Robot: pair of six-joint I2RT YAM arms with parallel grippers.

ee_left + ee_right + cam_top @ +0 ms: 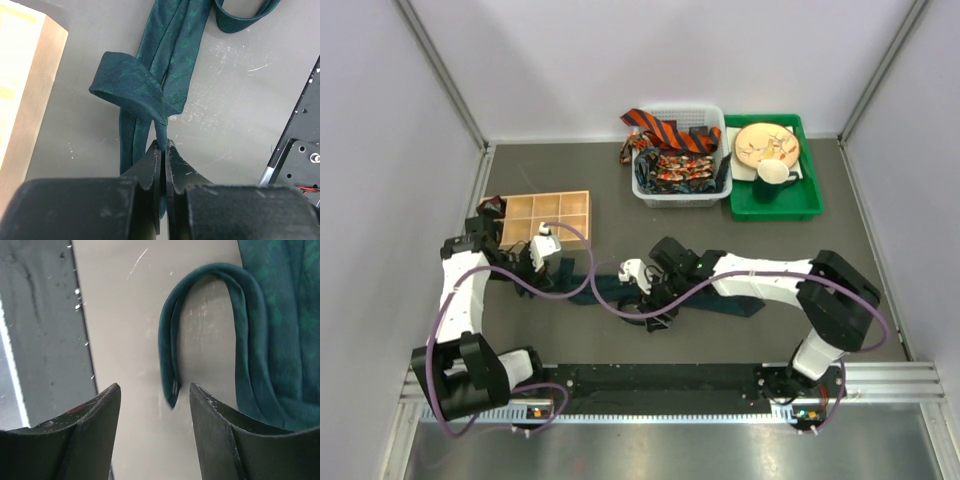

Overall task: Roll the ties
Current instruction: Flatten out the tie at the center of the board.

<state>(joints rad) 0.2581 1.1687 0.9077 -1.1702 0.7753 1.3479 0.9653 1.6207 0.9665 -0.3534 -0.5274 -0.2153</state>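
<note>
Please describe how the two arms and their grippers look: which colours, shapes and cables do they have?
Both the left arm and right arm have white links joined by bulky black joints. A purple cable runs along each. The left gripper and right gripper have black, wedge-shaped fingers with scuffed tips.

The tie [170, 60] on the grey table [235, 100] is dark teal, woven with a faint lighter-green motif. At twelve o'clock in the overhead view, a white basket [685, 197] holds an orange-and-black diagonally striped tie [655, 125] and dark ties [678, 170] with red multicoloured patterns. At one o'clock is a bright green tray [800, 206] with a tan plate [767, 145] and a dark green mug [775, 180]. The box [545, 218] at ten o'clock is pale wood. The cables [438, 325] are purple.
</note>
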